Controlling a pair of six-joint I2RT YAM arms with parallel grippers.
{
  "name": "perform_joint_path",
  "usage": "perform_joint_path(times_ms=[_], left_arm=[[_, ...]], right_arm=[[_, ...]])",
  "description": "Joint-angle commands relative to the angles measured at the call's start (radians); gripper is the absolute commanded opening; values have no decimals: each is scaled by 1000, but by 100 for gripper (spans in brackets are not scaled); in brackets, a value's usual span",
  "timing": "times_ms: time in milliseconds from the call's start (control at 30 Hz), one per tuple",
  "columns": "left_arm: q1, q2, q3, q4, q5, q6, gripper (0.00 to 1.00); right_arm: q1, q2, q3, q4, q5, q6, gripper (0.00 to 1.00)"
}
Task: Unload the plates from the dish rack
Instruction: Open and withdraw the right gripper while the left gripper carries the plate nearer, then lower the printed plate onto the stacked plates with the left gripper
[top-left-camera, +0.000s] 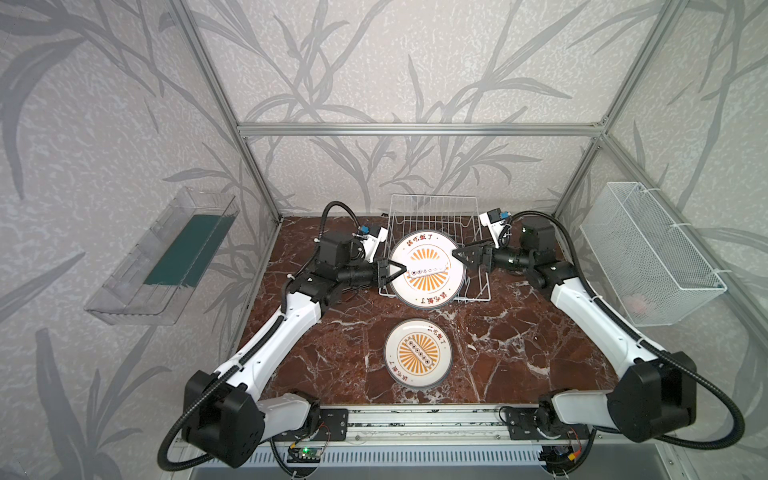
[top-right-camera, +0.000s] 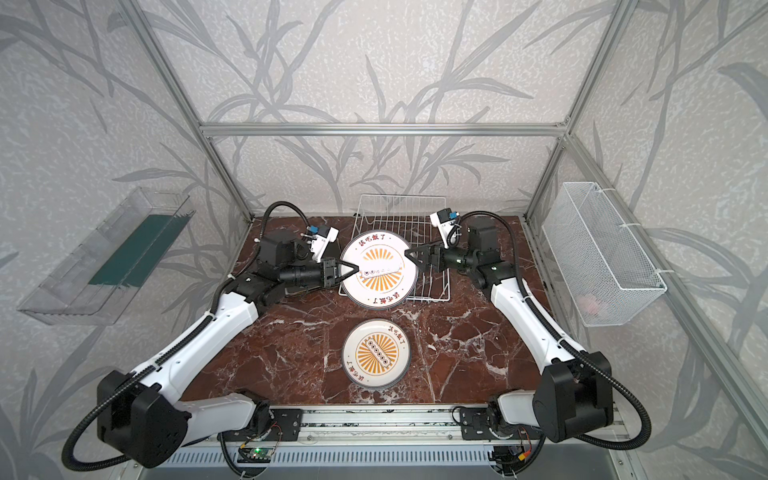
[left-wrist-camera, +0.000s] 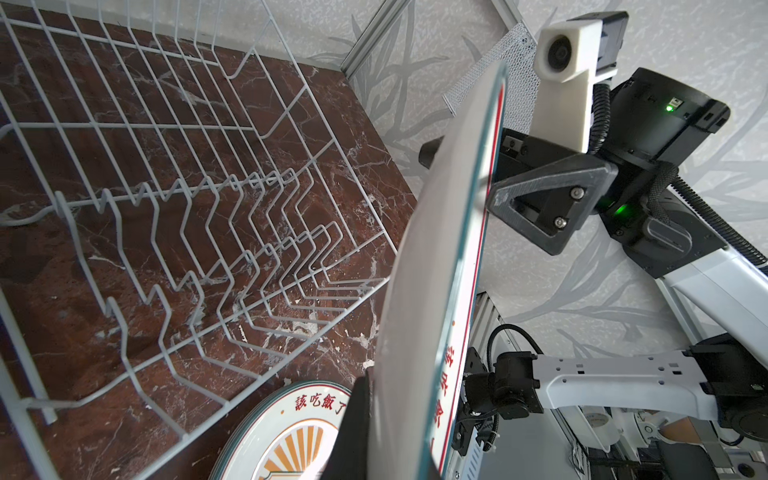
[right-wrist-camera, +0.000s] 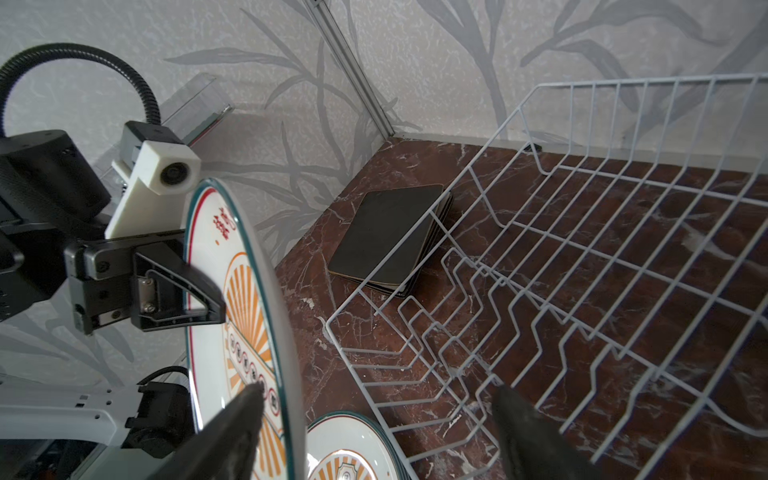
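Observation:
A round white plate (top-left-camera: 428, 286) (top-right-camera: 378, 286) with an orange sunburst stands upright above the front of the white wire dish rack (top-left-camera: 432, 212) (top-right-camera: 399, 208). My left gripper (top-left-camera: 397, 270) (top-right-camera: 353, 269) (left-wrist-camera: 395, 436) is shut on its left rim. My right gripper (top-left-camera: 455, 253) (top-right-camera: 409, 254) (right-wrist-camera: 376, 395) stands open, its fingers either side of the plate's right rim (right-wrist-camera: 286, 332). No plates show in the rack (left-wrist-camera: 166, 124) (right-wrist-camera: 623, 249). More round plates (top-left-camera: 417, 353) (top-right-camera: 376, 353) (left-wrist-camera: 282, 432) (right-wrist-camera: 349, 449) lie flat in front. Black-backed square plates (right-wrist-camera: 390, 232) lie stacked left of the rack.
A fine-mesh white basket (top-left-camera: 648, 249) (top-right-camera: 598, 253) hangs on the right wall and a clear plastic tray (top-left-camera: 166, 257) (top-right-camera: 108, 257) on the left wall. Aluminium frame posts stand at the back corners. The marble table (top-left-camera: 519, 345) is bare at the front right.

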Motion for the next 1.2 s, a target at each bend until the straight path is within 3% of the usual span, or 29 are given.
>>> perform_joint_path(times_ms=[0,233,500,900,1167], left_arm=[[-3,-67,-10,-74,-3,-13,0],[-4,-134,-86,-206,23,-37,0],[-17,-261,-220,-355,-33,-70,0],[-81,-294,-398,-314,-135,-181,0],[-122,-216,-496,-73,-133,-288,0]], right_arm=[[0,-84,-7,-55,84,-113,99],[0,-159,-22,-151,156,-256,99],[0,-191,-49,-129,174,-232,99],[1,-225,-70,-131,175,-214,99],[0,-222,-83,-119,199,-203,99]])
